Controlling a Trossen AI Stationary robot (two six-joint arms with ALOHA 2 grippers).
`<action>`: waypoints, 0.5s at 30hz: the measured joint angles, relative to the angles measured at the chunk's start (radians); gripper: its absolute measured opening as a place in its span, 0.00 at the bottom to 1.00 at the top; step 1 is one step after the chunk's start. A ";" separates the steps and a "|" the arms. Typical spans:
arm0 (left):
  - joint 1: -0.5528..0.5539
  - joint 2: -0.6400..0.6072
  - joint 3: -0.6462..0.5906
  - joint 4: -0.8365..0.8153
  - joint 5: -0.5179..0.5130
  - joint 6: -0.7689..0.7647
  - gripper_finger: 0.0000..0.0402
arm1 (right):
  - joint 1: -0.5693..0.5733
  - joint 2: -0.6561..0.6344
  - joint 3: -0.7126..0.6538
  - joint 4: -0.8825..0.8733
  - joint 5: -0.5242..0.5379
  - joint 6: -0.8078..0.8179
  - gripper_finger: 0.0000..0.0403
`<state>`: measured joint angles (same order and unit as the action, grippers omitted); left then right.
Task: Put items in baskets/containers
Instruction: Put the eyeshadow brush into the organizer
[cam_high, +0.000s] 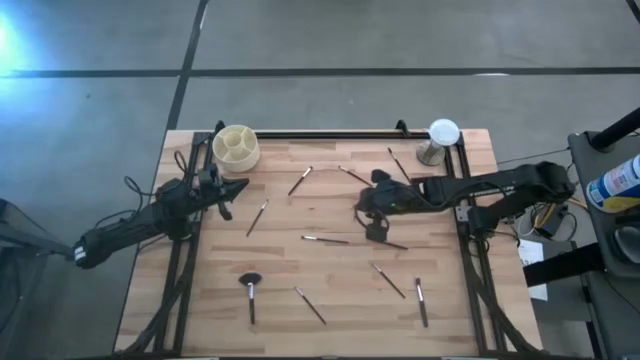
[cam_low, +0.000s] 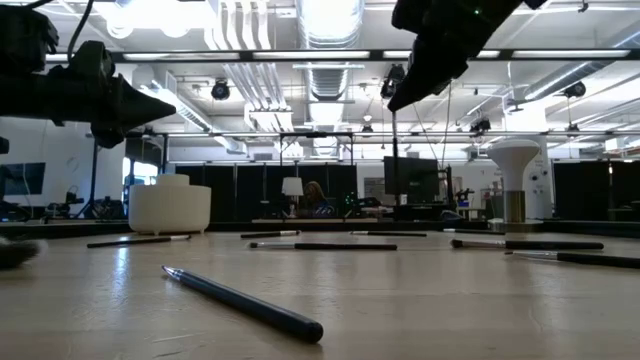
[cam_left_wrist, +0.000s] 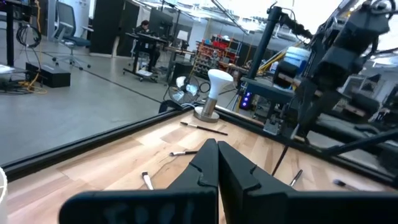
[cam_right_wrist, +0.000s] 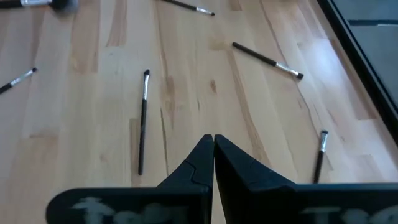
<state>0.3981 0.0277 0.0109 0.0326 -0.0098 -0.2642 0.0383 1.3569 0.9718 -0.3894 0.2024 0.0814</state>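
Several thin makeup brushes lie flat on the wooden table, among them one (cam_high: 326, 239) near the middle and a fluffy-headed one (cam_high: 250, 288) toward the near edge. The cream divided cup (cam_high: 236, 146) stands at the far left corner. My left gripper (cam_high: 228, 190) is shut, holds nothing and hovers just near of the cup. My right gripper (cam_high: 372, 208) is raised over the table's middle right and is shut on a thin dark brush (cam_left_wrist: 283, 155), which hangs below it. My right gripper pinches the dark brush by its upper end (cam_low: 397, 108) between its two shut fingers, coming from above and pointing down. The brush hangs nearly upright below the fingers (cam_low: 420, 75). Whether its lower end (cam_low: 397, 228) touches the table, I cannot tell.
A white dome on a metal stand (cam_high: 442, 140) stands at the far right corner. Black frame rails (cam_high: 465, 250) run along the table's left, right and far edges. Loose brushes lie under the right gripper (cam_right_wrist: 142, 121) and right of it (cam_right_wrist: 267, 60). People sit in the room beyond.
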 joint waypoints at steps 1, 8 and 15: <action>0.000 0.002 0.000 0.000 0.023 0.014 0.00 | 0.000 0.006 0.000 0.017 0.000 0.009 0.02; -0.013 0.036 0.000 0.021 0.175 0.136 0.00 | 0.000 0.045 0.000 0.095 0.007 0.050 0.02; -0.078 0.131 0.000 0.108 0.217 0.185 0.00 | -0.001 0.061 -0.008 0.144 0.017 0.052 0.02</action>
<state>0.3203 0.1589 0.0105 0.1406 0.2076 -0.0788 0.0373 1.4178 0.9643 -0.2459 0.2189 0.1333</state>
